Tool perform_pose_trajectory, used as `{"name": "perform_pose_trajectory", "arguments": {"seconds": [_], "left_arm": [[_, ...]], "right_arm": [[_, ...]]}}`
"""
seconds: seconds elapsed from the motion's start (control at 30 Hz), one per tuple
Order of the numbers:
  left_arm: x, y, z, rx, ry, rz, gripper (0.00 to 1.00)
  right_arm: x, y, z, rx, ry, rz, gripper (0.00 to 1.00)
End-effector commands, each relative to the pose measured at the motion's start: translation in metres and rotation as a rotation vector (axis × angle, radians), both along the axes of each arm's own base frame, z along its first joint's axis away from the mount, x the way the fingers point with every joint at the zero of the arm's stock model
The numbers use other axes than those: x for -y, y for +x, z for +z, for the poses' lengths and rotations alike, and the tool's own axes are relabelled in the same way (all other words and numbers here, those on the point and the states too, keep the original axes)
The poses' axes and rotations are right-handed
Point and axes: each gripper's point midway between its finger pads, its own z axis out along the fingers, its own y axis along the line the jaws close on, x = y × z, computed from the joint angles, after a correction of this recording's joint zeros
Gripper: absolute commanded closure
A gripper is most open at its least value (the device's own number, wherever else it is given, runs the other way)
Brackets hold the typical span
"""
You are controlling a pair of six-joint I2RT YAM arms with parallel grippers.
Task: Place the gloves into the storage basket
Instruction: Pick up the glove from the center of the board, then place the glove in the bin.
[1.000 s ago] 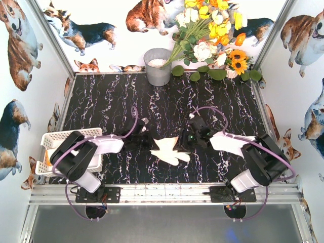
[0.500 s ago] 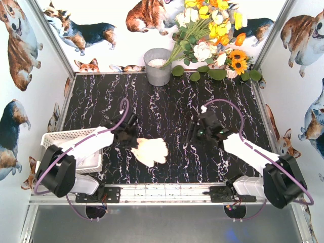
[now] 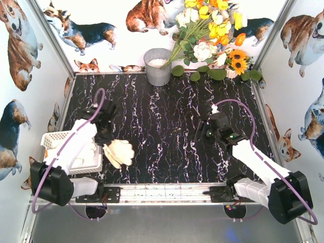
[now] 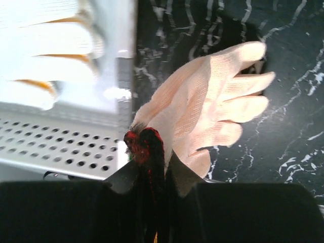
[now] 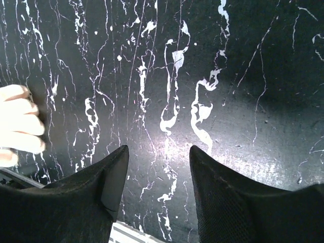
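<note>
A cream glove (image 3: 120, 153) hangs from my left gripper (image 3: 108, 144), which is shut on its dark red cuff, just off the right side of the white storage basket (image 3: 52, 138). The left wrist view shows the glove (image 4: 207, 104) spread over the black table, its cuff pinched at my left gripper (image 4: 148, 169). The basket's perforated wall (image 4: 55, 152) is at the left. White gloves with orange trim (image 4: 45, 50) lie inside the basket. My right gripper (image 3: 203, 132) (image 5: 158, 152) stands open over bare black marble. The held glove's fingers (image 5: 17, 119) show at the left edge of the right wrist view.
A grey metal bucket (image 3: 158, 66) stands at the back centre, with a bunch of flowers (image 3: 212, 35) to its right. Printed walls close in the left, right and back. A metal rail (image 3: 162, 191) runs along the near edge.
My left arm has swung left with the glove, from the table's middle to beside the basket. My right gripper has opened and drawn back to the right.
</note>
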Motion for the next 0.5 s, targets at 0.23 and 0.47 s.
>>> {"name": "perform_pose_trajectory", "arguments": {"seconds": [0.23,0.47], "left_arm": [[-0.074,-0.020,0.062,0.011,0.151,0.139,1.00],[-0.101,-0.011,0.070,0.067,0.169,0.197,1.00]], "right_arm": [[0.000,0.003,-0.002,0.047,-0.002,0.048,0.46],[-0.002,0.002,0.000,0.060,0.014,0.057,0.46]]}}
